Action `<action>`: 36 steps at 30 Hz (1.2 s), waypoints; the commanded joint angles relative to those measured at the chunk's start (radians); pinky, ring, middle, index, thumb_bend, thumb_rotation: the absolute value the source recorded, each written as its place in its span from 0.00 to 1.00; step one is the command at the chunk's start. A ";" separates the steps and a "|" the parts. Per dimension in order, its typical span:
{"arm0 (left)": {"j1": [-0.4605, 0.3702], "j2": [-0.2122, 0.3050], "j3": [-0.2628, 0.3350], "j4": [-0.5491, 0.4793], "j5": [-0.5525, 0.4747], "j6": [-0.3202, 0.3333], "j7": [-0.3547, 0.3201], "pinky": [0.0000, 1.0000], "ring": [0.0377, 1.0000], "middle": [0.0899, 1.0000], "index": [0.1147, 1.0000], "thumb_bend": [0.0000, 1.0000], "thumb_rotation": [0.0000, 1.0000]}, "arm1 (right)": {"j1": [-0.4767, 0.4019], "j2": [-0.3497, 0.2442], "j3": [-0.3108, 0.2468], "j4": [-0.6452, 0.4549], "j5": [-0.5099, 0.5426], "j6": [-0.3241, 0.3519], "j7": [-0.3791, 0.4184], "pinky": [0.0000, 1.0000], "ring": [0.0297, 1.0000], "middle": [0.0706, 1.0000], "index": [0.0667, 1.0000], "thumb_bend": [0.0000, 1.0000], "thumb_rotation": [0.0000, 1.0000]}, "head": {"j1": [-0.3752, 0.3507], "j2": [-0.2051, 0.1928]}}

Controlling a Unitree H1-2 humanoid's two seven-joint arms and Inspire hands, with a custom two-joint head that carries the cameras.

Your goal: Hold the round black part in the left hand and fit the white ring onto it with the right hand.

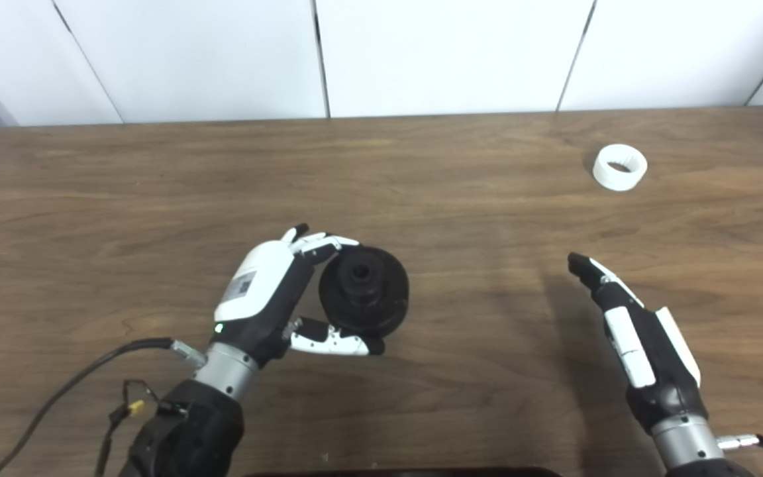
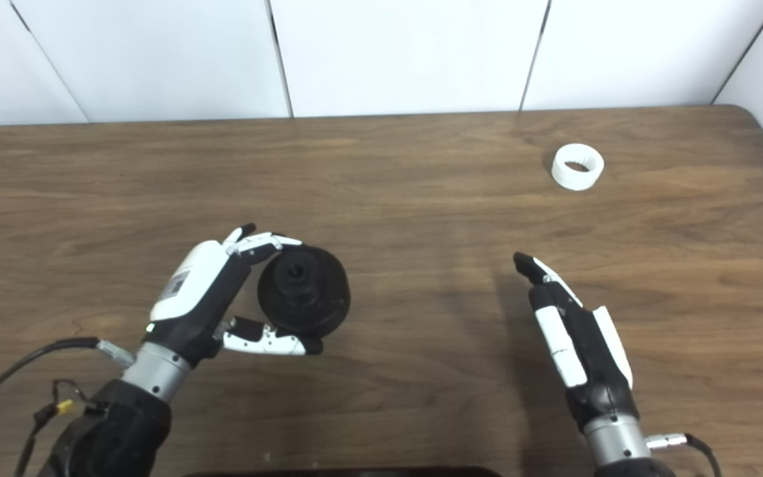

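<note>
**Left eye view: black part gripped, ring untouched**

Your left hand (image 1: 263,299) is closed around the round black part (image 1: 364,289), fingers over its top edge and thumb under it, the hub facing the camera. Your right hand (image 1: 640,338) holds nothing; its fingers are stretched out straight, close together, pointing away. The white ring (image 1: 620,167) lies on the table (image 1: 461,185) well apart, near the far right corner. Bare wood lies between them. Both forearms are cut off at the bottom edge.
</note>
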 commanded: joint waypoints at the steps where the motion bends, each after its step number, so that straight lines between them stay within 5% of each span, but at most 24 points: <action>1: -0.007 -0.011 -0.004 0.013 0.015 -0.054 0.040 1.00 0.88 0.75 0.42 0.52 0.06 | -0.059 0.038 0.000 -0.038 0.001 0.003 -0.015 1.00 0.96 0.90 0.86 0.66 1.00 | 0.001 0.005; 12: 0.037 -0.056 -0.016 0.153 0.019 -0.170 0.119 1.00 0.86 0.75 0.42 0.52 0.06 | -0.063 0.034 -0.008 -0.051 0.016 0.024 -0.015 1.00 0.96 0.90 0.85 0.71 1.00 | 0.000 0.020; 22: 0.068 -0.077 -0.018 0.329 0.028 -0.334 0.282 1.00 0.88 0.77 0.42 0.52 0.05 | -0.059 0.019 -0.012 -0.059 0.020 0.028 -0.011 1.00 0.96 0.90 0.87 0.70 1.00 | 0.004 0.024; 36: 0.045 -0.074 -0.020 0.423 0.069 -0.331 0.320 1.00 0.86 0.77 0.42 0.52 0.06 | -0.053 0.015 -0.017 -0.062 0.025 0.027 -0.009 1.00 0.96 0.90 0.86 0.69 1.00 | 0.008 0.015</action>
